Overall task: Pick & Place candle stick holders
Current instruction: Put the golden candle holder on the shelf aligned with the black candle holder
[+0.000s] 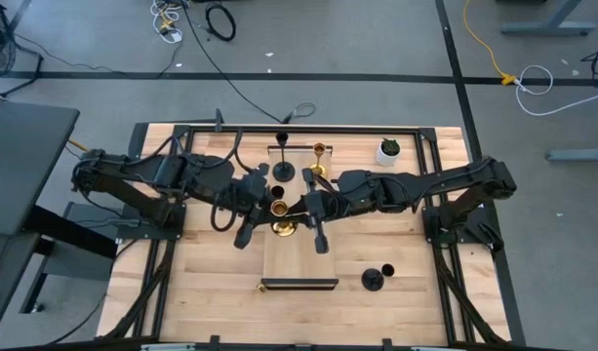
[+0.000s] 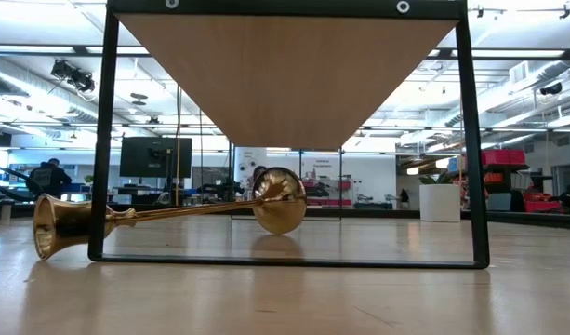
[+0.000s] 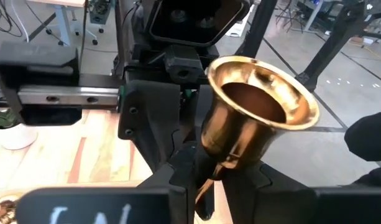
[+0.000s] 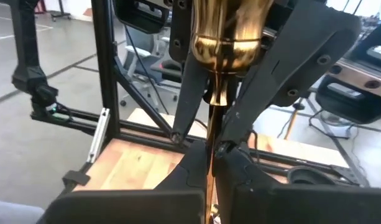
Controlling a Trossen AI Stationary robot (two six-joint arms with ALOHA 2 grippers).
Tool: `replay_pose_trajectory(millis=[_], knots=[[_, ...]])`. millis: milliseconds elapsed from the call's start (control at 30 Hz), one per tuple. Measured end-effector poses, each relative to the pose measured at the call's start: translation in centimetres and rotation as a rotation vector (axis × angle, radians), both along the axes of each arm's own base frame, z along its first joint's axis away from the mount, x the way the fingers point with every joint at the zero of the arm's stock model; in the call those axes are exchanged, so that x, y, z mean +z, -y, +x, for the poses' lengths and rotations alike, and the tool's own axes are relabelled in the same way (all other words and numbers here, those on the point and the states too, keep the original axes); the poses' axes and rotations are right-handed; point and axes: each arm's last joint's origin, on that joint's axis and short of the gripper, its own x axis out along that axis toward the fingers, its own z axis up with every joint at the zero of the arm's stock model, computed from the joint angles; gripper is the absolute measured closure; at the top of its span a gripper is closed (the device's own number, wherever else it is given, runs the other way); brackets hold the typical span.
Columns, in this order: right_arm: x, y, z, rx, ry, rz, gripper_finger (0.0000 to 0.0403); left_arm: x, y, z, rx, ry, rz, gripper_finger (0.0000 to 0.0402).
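My left gripper (image 1: 269,211) and my right gripper (image 1: 300,209) meet tip to tip over the raised wooden board (image 1: 299,255) and are both at one gold candle stick holder (image 1: 277,209), the right shut on it and the left part open around it, seen close in the left wrist view (image 3: 258,102) and the right wrist view (image 4: 227,37). A black holder (image 1: 282,172) and a gold holder (image 1: 317,171) stand on their bases at the board's far end. Another black holder (image 1: 376,279) is on the table right of the board. A third gold holder (image 2: 173,214) lies on its side on the table by the board's near frame. My left gripper is part open around the gold holder's thin stem (image 3: 207,184), just below the flared end, coming level from the table's left. The flared end stands above the fingers, opening upward and tilted. My right gripper pinches the same stem (image 4: 212,146) between its two fingers, coming level from the table's right and facing the left gripper. The stem runs upright across the fingers, its flared end above them. What the lower end rests on is hidden.
The board sits on a black frame (image 2: 103,140) above the table. A small white pot with a green plant (image 1: 388,149) stands at the far right. Black rails (image 1: 328,129) edge the table. Bare tabletop lies near left and near right of the board.
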Motion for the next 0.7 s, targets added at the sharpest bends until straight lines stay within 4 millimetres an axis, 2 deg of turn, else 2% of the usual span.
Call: replay_pose_trajectory(millis=[367,700], knots=[[0.7,0.4,-1.4,-0.033,-0.033,-0.035,0.0402,0.0,0.0,0.0,0.003,-0.006,0.002,0.0276],[2.1,1.3,-4.2,-0.142,-0.090,-0.051,0.0402,-0.3,0.2,-0.3,-0.027,-0.040,-0.002,0.0251]])
